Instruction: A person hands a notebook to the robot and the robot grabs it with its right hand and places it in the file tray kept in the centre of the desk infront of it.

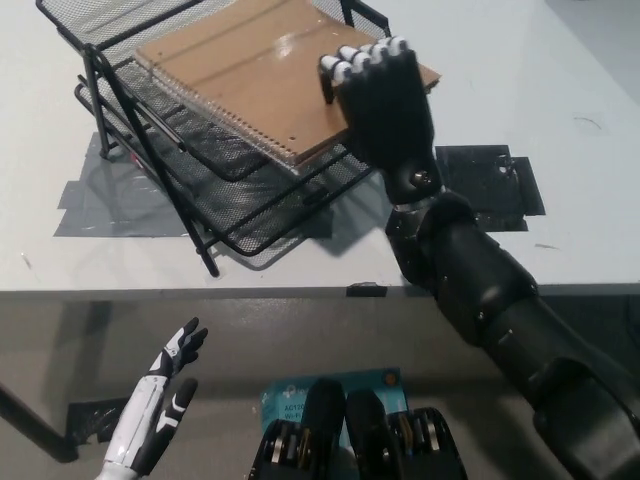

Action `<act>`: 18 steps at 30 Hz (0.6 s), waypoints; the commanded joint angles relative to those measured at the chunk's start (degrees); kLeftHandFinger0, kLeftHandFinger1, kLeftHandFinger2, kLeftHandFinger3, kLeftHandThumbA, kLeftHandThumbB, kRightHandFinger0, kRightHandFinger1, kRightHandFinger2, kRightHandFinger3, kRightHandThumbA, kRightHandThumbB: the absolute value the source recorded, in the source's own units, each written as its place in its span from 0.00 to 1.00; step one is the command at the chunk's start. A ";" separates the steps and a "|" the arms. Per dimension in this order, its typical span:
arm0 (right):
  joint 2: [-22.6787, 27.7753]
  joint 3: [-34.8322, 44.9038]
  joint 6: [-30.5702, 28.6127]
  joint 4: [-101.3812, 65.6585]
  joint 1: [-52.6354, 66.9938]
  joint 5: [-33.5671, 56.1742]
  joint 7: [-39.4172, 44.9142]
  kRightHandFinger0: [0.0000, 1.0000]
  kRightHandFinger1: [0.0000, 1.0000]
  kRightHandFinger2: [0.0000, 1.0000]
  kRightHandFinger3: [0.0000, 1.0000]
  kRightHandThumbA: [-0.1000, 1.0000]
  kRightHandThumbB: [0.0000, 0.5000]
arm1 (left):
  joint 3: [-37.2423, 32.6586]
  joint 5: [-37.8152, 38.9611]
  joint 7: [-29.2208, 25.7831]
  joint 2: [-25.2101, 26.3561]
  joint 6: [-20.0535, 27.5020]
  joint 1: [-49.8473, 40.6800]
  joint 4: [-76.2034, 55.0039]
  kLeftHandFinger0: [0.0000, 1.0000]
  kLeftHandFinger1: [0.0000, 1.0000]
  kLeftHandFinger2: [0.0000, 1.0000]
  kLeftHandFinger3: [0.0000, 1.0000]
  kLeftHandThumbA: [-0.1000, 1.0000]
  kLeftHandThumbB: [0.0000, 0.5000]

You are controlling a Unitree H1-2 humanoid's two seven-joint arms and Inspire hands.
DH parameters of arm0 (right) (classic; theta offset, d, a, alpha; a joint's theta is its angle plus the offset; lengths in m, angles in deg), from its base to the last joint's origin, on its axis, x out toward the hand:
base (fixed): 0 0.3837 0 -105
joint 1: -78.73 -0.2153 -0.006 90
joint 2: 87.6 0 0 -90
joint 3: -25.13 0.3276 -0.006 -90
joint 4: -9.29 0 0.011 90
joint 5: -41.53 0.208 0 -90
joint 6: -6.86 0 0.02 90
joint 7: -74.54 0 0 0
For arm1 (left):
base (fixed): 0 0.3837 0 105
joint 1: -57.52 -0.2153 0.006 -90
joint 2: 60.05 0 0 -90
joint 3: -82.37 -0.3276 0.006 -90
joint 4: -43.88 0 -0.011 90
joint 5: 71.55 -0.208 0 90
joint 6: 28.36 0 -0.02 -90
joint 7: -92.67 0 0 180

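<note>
A brown spiral-bound notebook (250, 75) lies tilted over the black wire-mesh file tray (190, 180), its coil edge toward the front. My black right hand (380, 100) is shut on the notebook's right edge, fingers curled over the cover. My white left hand (160, 400) rests open at the lower left, below the desk edge.
The tiered tray stands on the white desk (560, 140) over grey tape patches (110, 205). A black tape patch (490, 180) lies right of the tray, beside my right forearm. The desk's front edge runs across the middle of the picture.
</note>
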 commanded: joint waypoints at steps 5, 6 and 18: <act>-4.08 -7.78 1.45 3.71 -6.64 -2.29 -3.89 0.00 0.00 0.03 0.01 0.61 0.02 | -0.29 0.63 0.28 0.14 1.00 0.74 -1.48 0.93 0.94 0.94 1.00 1.00 0.53; -4.26 -8.07 1.69 3.52 -7.07 -2.24 -3.87 0.00 0.00 0.02 0.00 0.59 0.03 | -0.30 0.53 0.31 0.16 0.80 0.74 -1.57 0.94 0.94 0.94 1.00 1.00 0.54; -5.14 -7.09 -1.11 3.73 -11.82 3.15 -4.05 0.00 0.00 0.06 0.41 0.65 0.00 | -0.67 -0.73 0.42 0.44 0.13 0.53 -2.22 0.97 0.96 0.94 1.00 1.00 0.53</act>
